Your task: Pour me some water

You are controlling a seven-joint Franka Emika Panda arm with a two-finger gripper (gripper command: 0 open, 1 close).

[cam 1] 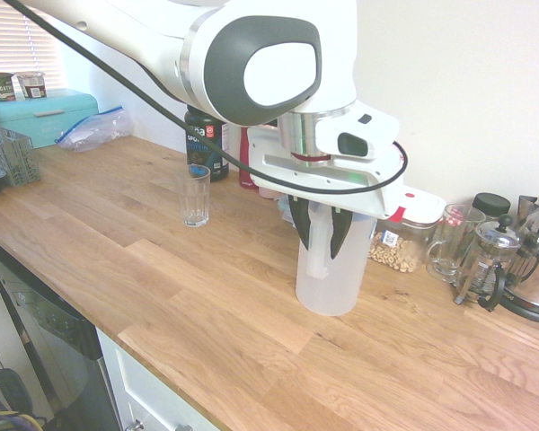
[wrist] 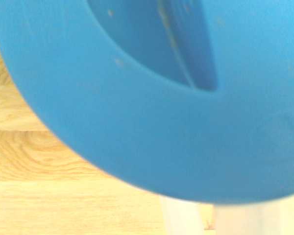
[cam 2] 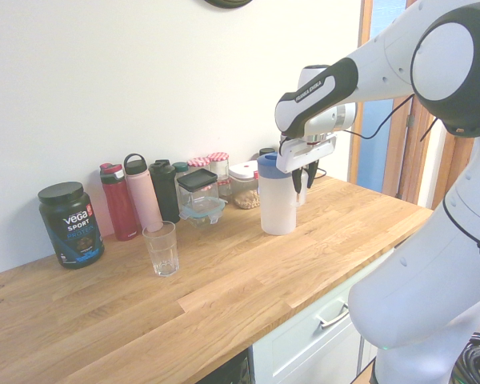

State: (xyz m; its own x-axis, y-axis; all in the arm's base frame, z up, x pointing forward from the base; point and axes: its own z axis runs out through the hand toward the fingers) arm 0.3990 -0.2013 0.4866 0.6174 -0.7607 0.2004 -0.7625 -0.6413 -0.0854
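Nearest you along the front edge, the wooden worktop (cam 1: 207,296) carries nothing until mid-depth, where your gripper (cam 1: 322,235) hangs over the frosted jug (cam 1: 328,278), its dark fingers (cam 1: 341,232) spread apart and reaching down on either side of the white handle (cam 1: 319,247) without clearly closing on it. The jug stands upright on the worktop; the water inside can't be made out. From the wrist view you see mostly its blue lid (wrist: 152,98), blurred. The empty glass (cam 1: 196,195) stands well apart towards the worktop's other end. Along the back edge, by the wall, you have a dark tub (cam 2: 71,223), bottles (cam 2: 136,196) and jars (cam 2: 244,182).
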